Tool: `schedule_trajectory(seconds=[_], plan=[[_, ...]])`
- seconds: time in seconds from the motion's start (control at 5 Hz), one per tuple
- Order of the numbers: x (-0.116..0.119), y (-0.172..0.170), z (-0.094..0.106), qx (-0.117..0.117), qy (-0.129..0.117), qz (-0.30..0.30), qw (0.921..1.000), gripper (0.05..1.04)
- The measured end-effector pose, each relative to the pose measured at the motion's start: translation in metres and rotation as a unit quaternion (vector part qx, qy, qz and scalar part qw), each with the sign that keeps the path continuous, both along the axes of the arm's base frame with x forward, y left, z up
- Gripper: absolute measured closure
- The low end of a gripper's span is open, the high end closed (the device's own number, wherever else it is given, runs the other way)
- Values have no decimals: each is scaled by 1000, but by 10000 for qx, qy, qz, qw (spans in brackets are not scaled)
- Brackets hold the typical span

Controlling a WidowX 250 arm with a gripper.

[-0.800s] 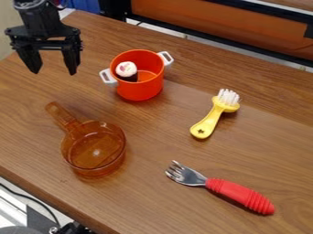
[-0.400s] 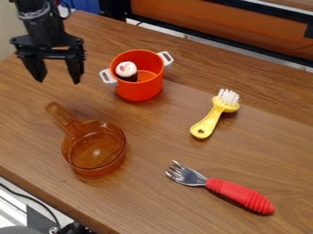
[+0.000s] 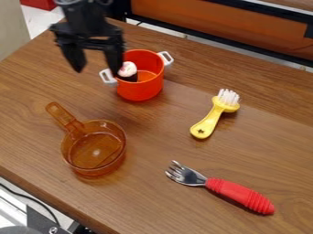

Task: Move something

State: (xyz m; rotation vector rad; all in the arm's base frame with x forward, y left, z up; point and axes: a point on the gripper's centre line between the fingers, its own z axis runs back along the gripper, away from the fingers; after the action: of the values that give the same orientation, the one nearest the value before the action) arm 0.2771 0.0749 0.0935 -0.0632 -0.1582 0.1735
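1. The pincer (image 3: 98, 71) is spread wide, with nothing between its tips.
2. The task names no target; the cake (image 3: 127, 70) seems likeliest, sitting inside the pot (image 3: 140, 92), by its view-left wall.
3. From the pincer's middle, the cake lies just to the view's right, so the next move probably goes that way.
4. On the tabletop (image 3: 149, 201): one pot, one cake, one pan (image 3: 93, 170), one brush (image 3: 209, 122), one fork (image 3: 243, 195).
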Motion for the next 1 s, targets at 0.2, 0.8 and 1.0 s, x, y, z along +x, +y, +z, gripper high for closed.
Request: schedule_trajectory(seconds=[0.2, 0.8, 1.0], plan=[[17, -48, -1, -132, -68, -66, 9999, 84], [61, -128, -52, 97, -321, -464, 9984, 84], [65, -130, -70, 202, -340, -519, 9979, 84]])
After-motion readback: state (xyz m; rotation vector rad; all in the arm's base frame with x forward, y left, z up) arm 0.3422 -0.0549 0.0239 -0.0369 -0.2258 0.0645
